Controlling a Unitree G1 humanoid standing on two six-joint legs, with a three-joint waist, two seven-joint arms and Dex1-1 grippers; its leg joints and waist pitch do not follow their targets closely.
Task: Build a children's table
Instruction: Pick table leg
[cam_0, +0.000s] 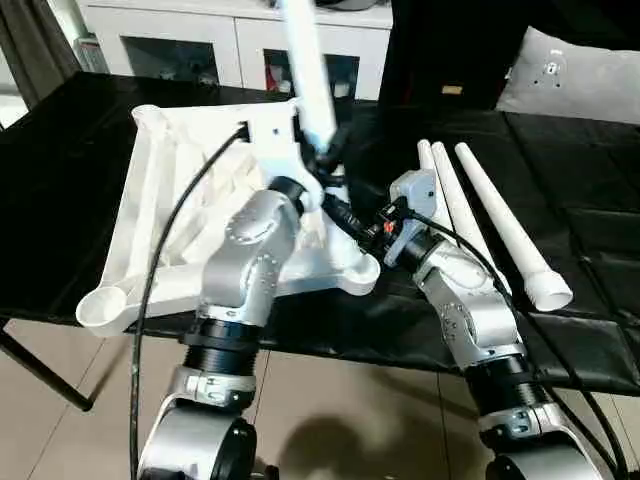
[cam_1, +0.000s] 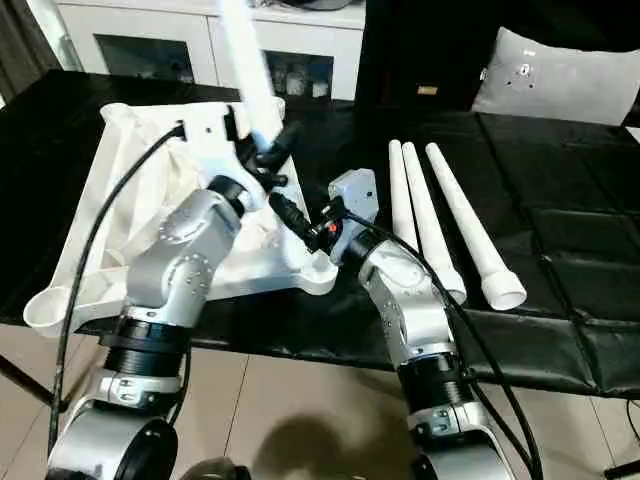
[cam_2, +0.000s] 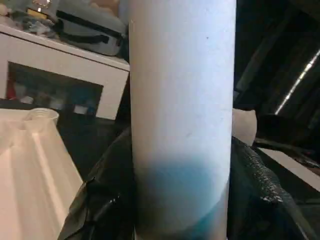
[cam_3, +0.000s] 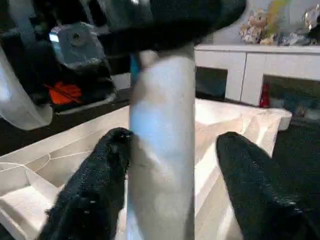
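The white table top (cam_0: 170, 190) lies upside down, ribs up, on the left of the black table. One white leg (cam_0: 305, 60) stands nearly upright over the top's right edge, and my left gripper (cam_0: 325, 150) is shut on it, both fingers (cam_2: 102, 200) pressing its sides. Just below, my right gripper (cam_3: 175, 145) is open around the same leg: one finger (cam_3: 107, 160) touches it, the other stands apart. The leg's lower end is hidden behind the grippers. Three more legs (cam_0: 505, 225) lie side by side on the right.
An empty round corner socket (cam_0: 105, 308) overhangs the table's near edge at the left; another (cam_0: 360, 272) sits near my right arm. A white cabinet with glass doors (cam_0: 240, 45) stands behind the table. A grey cushion (cam_0: 580, 75) lies at the far right.
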